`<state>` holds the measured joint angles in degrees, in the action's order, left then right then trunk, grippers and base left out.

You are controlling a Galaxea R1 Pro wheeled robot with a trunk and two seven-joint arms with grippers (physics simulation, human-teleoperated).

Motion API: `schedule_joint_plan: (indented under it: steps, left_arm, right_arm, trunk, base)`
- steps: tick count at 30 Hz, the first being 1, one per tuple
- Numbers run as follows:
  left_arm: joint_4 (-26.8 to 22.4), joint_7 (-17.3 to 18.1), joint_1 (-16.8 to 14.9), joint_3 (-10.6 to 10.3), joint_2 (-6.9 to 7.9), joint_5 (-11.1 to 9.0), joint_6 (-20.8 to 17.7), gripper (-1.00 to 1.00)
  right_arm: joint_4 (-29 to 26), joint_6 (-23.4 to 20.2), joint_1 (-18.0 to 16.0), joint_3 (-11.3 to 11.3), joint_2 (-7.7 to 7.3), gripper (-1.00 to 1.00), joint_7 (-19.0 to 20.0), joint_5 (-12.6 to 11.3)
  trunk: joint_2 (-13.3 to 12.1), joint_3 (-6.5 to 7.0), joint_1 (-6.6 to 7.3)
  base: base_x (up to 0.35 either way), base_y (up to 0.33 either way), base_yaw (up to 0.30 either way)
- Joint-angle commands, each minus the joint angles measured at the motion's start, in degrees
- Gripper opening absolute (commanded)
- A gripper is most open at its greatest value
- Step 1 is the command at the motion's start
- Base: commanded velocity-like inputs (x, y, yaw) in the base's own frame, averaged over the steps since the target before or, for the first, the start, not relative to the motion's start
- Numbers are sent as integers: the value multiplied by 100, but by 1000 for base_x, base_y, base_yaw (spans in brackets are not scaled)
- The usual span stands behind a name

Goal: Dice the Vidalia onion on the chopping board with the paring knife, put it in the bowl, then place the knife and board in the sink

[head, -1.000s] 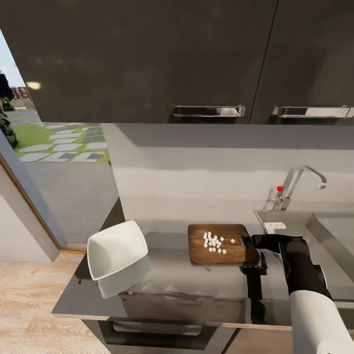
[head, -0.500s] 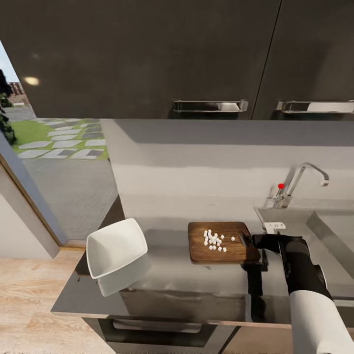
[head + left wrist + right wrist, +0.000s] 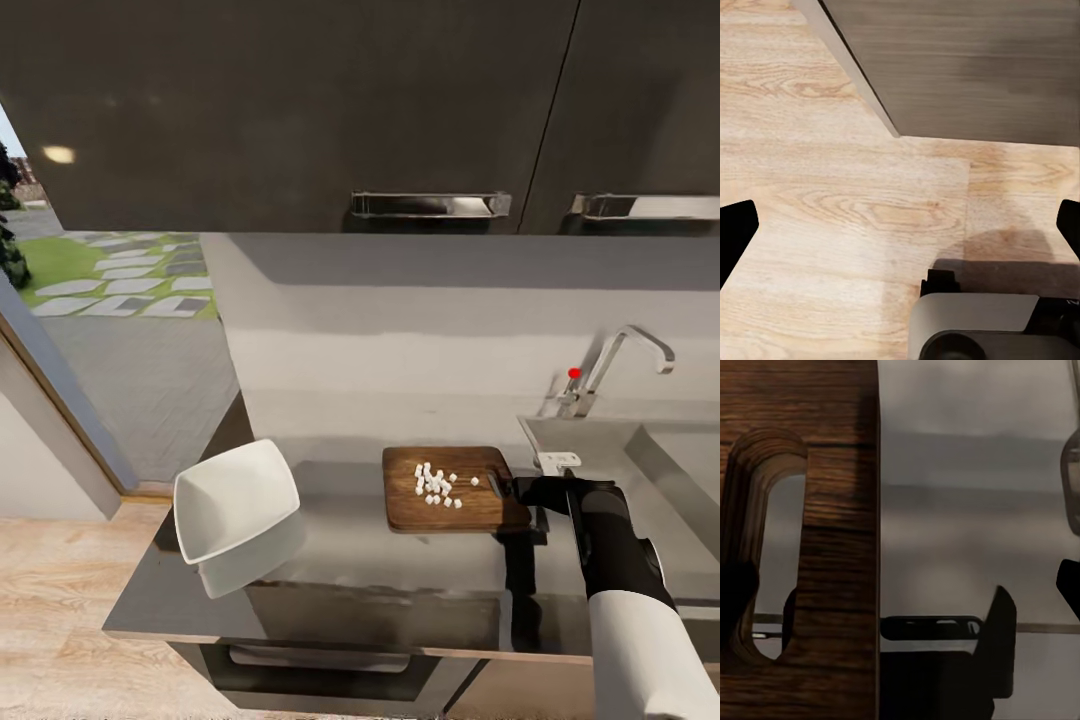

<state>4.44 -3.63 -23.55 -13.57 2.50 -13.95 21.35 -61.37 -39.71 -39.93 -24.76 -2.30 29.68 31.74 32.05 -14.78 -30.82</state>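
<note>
1. At the far left of the head view, a doorway opens onto grass and paving stones, with pale wooden floor (image 3: 60,600) below it.
2. The bowl (image 3: 236,499) sits tilted at the left end of the countertop (image 3: 350,570), well apart from both grippers (its reflection shows in the glossy top beneath it).
3. The chopping board (image 3: 455,489) lies flat on the countertop near the middle, its slot handle hole at the right end; the diced Vidalia onion (image 3: 436,485) lies on it in a loose scatter of white bits.
4. The right gripper (image 3: 522,490) meets the board's right edge by the slot. In the right wrist view the board (image 3: 802,540) lies between the dark fingertips (image 3: 736,592), which are spread wide, not clamping the handle end.
5. To the right lie the sink (image 3: 640,460) and its tap (image 3: 615,365) with the red-tipped lever.
6. The left gripper (image 3: 900,225) hangs over the wooden floor (image 3: 840,210) with its fingers spread wide, gripping nothing.
</note>
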Motion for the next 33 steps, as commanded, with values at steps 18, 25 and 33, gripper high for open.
schedule_joint_plan:
  steps: [18,25,33]
  left_arm:
    - [22,-8,-9,-49,-4,-37,36,100]
    - [22,-7,-9,-47,-4,-37,36,100]
    - [22,-7,-9,-48,-3,-37,36,100]
  right_arm:
    - [-6,-10,-6,-10,2,100,56,60]
    - [-6,-10,-6,-4,2,100,56,60]
    - [-6,-10,-6,-7,2,100,56,60]
  trunk:
    - [9,-157,-2]
    - [9,-181,-2]
    - [9,-187,-2]
  base:
    - [0,0,0]
    - [0,0,0]
    - [0,0,0]
